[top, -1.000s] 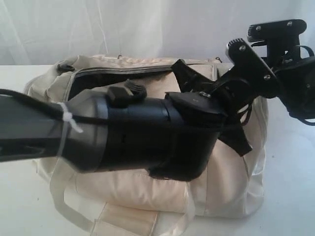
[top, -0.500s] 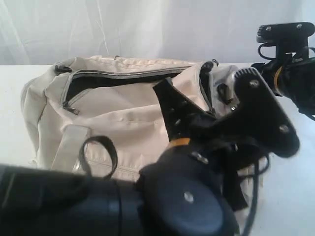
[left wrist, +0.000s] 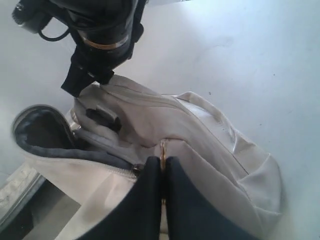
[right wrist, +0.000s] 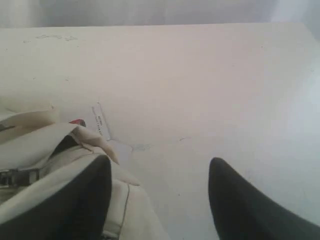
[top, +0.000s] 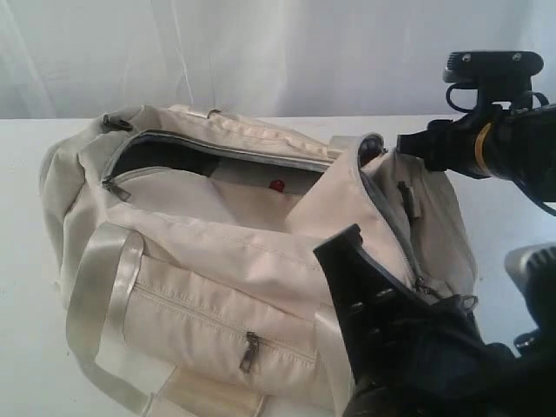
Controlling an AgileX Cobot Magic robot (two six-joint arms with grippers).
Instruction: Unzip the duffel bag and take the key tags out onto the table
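Your left gripper (left wrist: 162, 161) is clenched tight, its tips pressed to the zip seam at one end of the large cream fabric duffel bag (top: 217, 252). A thin brassy sliver sits between them, though you cannot tell what it is. Your right gripper (right wrist: 159, 162) is released and holds nothing, one finger over the bag, the other above the wide white table (top: 22, 347). The bag lies on the table, top zip open. Of the small plastic key tags (top: 276, 185), only a red bit shows inside the opening.
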